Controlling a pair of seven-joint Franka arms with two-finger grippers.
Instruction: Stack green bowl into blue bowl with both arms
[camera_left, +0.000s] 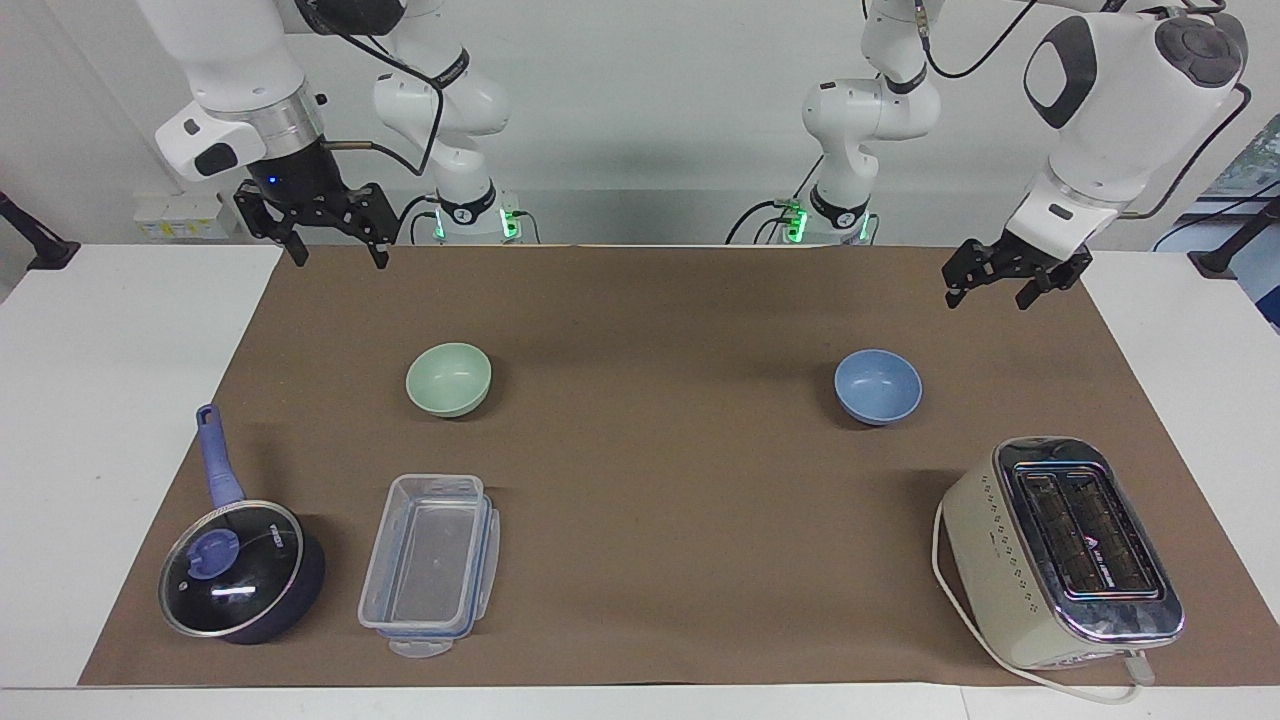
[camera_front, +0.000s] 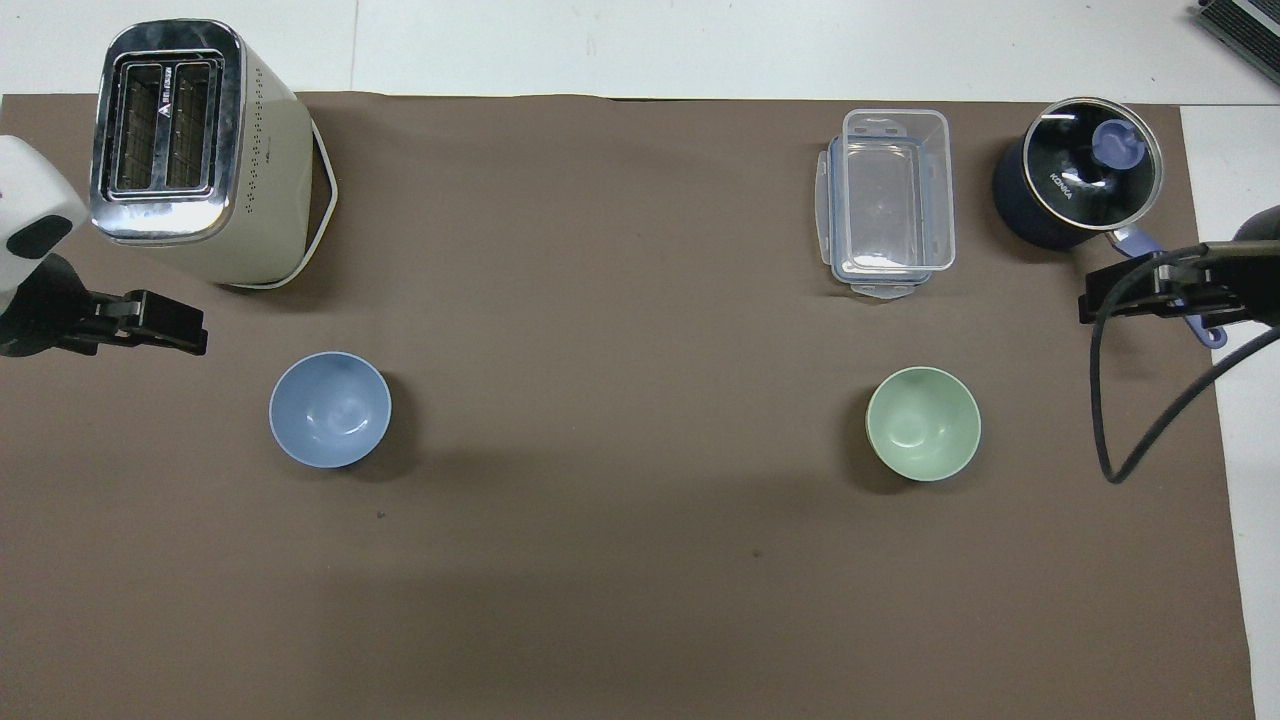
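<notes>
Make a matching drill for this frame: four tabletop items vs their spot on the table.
Items:
1. green bowl
2. blue bowl
3. toaster
4. saucepan

Places:
A. right arm's end, beside the clear container
B. left arm's end, farther from the robots than the bowl there
C. right arm's end, nearer the robots than the container
D. left arm's end, nearer the robots than the appliance

Pairs: 1-C, 2-D, 3-B, 4-A
</notes>
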